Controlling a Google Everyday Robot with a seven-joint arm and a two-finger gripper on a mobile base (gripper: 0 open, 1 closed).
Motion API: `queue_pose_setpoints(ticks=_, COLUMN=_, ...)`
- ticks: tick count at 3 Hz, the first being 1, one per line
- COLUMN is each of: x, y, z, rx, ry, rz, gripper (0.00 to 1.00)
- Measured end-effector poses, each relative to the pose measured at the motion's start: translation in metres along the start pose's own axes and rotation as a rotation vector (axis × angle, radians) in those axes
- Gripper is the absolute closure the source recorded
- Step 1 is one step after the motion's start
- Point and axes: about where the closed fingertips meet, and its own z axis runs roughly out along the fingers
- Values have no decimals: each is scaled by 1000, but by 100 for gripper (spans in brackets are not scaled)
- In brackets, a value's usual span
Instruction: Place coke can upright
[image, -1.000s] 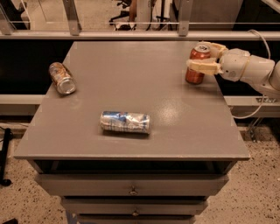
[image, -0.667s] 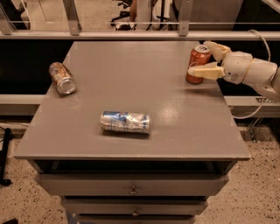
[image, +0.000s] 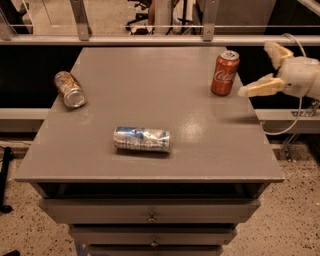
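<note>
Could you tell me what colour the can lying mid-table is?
The lying can is blue and silver, camera view; the open gripper hangs near the coke can.

Red, white-script coke can (image: 224, 73); cream gripper (image: 254, 69) beside it; blue-silver can (image: 142, 139); mottled brown-orange can (image: 69, 89); grey table (image: 150, 70).

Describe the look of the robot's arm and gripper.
The gripper, just off the right edge of the grey table beside the red Coca-Cola can, has two cream-coloured, tapered fingers. They join a rounded, glossy white wrist casing. A thin pale cable passes behind the casing. No markings or labels are visible on it.
</note>
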Motion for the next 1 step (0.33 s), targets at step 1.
queue_pose_setpoints(ticks=1, x=-20, y=-10, z=-61, rx=83, ry=8, rz=-21, gripper=0)
